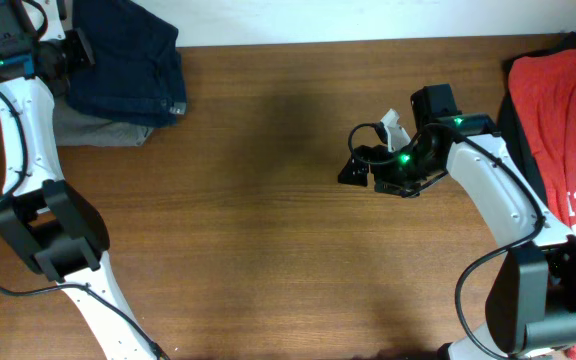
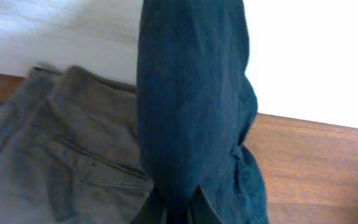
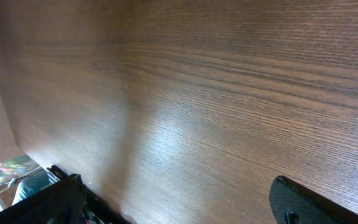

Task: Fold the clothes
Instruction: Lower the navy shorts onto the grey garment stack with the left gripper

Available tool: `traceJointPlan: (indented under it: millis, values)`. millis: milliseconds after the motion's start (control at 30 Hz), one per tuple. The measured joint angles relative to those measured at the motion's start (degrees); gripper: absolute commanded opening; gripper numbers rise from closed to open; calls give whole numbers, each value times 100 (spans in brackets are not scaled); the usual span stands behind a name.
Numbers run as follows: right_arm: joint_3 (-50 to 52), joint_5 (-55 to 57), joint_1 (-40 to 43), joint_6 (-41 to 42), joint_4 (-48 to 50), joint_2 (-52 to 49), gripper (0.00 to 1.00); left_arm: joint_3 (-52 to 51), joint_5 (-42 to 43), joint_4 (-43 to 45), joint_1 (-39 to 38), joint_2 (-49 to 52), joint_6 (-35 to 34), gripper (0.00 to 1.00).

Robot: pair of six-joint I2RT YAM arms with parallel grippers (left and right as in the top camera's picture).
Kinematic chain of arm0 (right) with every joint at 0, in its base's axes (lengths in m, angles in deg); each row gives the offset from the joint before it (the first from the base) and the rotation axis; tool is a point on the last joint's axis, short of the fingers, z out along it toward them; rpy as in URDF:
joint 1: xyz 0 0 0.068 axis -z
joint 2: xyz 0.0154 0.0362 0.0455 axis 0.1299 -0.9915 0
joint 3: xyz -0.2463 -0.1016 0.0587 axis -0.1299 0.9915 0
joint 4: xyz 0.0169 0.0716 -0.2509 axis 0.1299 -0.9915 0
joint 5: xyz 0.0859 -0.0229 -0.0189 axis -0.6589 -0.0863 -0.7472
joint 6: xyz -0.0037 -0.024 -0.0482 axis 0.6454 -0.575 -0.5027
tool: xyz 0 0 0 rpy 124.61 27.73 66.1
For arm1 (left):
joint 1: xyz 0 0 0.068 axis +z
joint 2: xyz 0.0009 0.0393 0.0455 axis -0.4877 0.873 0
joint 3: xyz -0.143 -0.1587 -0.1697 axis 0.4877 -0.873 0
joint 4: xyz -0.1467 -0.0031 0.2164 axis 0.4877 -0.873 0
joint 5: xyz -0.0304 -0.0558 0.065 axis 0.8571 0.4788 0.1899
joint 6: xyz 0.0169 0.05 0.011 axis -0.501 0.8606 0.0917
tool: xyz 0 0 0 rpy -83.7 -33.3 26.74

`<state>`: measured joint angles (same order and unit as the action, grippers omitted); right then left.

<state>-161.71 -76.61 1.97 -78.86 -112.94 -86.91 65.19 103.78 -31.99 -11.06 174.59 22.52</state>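
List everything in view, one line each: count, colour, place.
navy shorts: one, dark navy, top-left of the overhead view, lying over the grey-olive pair.
grey-olive shorts: one, grey-olive, partly under the navy shorts.
red T-shirt: one, red with white lettering, right edge.
table: one, brown wood.
left arm: one, white and black, left side.
right arm: one, white and black, right side.
left claw: one, black, shut on the navy shorts.
right claw: one, black, open over bare wood.
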Motion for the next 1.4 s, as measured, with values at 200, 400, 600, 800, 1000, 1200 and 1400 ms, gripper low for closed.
traceJointPlan:
  millis: [200,400,600,800,1000,1200,1400]
  values:
    - [0,0,0,4,-9,0,99,0,-413,144,0,0,87,1]
    - [0,0,0,7,-57,0,99,0,-570,376,0,0,195,1]
    - [0,0,0,7,-103,0,99,0,-789,509,0,0,219,1]
    - [0,0,0,7,-149,0,99,0,-1032,597,0,15,238,1]
    - [0,0,0,2,-212,0,99,0,-1405,787,0,199,258,1]
    - [0,0,0,2,-229,0,99,0,-1665,933,13,455,258,1]
    - [0,-2,0,4,-271,0,99,0,-1943,1128,44,494,258,2]
